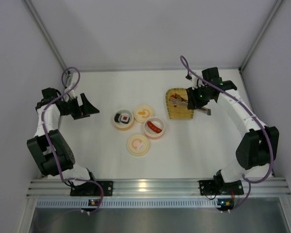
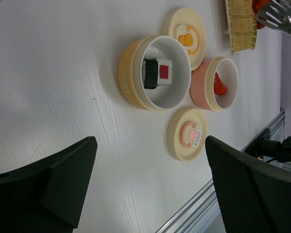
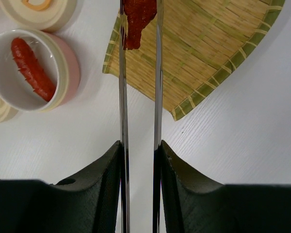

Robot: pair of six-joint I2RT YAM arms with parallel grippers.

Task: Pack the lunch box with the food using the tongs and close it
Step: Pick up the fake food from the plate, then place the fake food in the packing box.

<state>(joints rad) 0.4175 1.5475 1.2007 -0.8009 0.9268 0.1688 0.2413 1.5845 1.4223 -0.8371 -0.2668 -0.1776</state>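
Two slim arms of the tongs [image 3: 123,97] are squeezed between the fingers of the right end effector [image 3: 139,155] — it is clenched on them. At their tips the orange-red piece [image 3: 137,19] sits pinched, over the woven tray [image 3: 223,53]. The piece looks light and probably slippery, and the steel is springy, so a hold near the middle seems best. The left end effector [image 2: 150,162] is released — nothing is in it.

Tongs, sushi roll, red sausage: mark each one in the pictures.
tongs [image 3: 123,97], right wrist view, on one metal arm.
sushi roll [image 2: 164,72], left wrist view, on its red centre.
red sausage [image 3: 33,68], right wrist view, on its middle.
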